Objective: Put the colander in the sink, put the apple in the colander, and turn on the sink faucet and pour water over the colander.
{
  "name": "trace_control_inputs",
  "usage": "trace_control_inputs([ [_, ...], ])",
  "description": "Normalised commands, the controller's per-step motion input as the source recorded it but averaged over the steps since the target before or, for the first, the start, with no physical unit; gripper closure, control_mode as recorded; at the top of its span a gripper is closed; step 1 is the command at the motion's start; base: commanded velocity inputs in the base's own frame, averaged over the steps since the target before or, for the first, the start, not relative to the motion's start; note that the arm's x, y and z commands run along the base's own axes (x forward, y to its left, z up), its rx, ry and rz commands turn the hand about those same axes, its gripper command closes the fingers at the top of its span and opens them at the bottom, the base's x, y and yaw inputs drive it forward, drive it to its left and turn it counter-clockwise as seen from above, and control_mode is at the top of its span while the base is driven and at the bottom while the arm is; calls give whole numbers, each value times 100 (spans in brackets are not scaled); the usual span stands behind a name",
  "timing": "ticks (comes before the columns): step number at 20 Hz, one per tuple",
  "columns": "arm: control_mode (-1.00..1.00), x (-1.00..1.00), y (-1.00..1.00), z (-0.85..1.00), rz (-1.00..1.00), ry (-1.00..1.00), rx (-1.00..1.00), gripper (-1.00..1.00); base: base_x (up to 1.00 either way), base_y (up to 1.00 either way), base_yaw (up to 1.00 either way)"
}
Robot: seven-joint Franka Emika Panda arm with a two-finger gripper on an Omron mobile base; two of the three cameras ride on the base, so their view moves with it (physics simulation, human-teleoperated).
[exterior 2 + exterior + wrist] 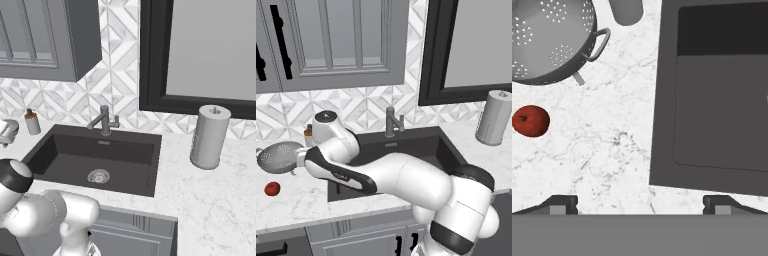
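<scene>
The silvery colander (278, 156) stands on the white marble counter left of the sink (421, 145), and the red apple (272, 188) lies just in front of it. My arm reaches left over the counter, with the gripper (298, 162) hanging beside the colander. In the hand view the gripper (640, 205) is open and empty above bare counter. There the colander (547, 40) is at the upper left, the apple (531, 120) at the left and the dark sink (664, 100) at the right. The faucet (391, 121) stands behind the basin, and no water runs.
A soap dispenser (32, 122) with a brown top stands at the sink's back left corner. A paper towel roll (209, 136) stands on the counter right of the sink. The basin (65, 145) holds nothing but its silver drain (98, 176). Wall cabinets hang above.
</scene>
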Motion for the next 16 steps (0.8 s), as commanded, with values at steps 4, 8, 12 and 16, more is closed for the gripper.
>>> trace_control_inputs([
  [4, -100, 43, 32, -9, 0, 0, 0, -100, 0, 0, 0],
  [8, -100, 35, 5, 0, 0, 0, 3, -100, 0, 0, 0],
  [12, -100, 13, 8, -1, 0, 0, 2, -100, 0, 0, 0],
  [16, -100, 10, 26, -11, 0, 0, 0, -100, 0, 0, 0],
])
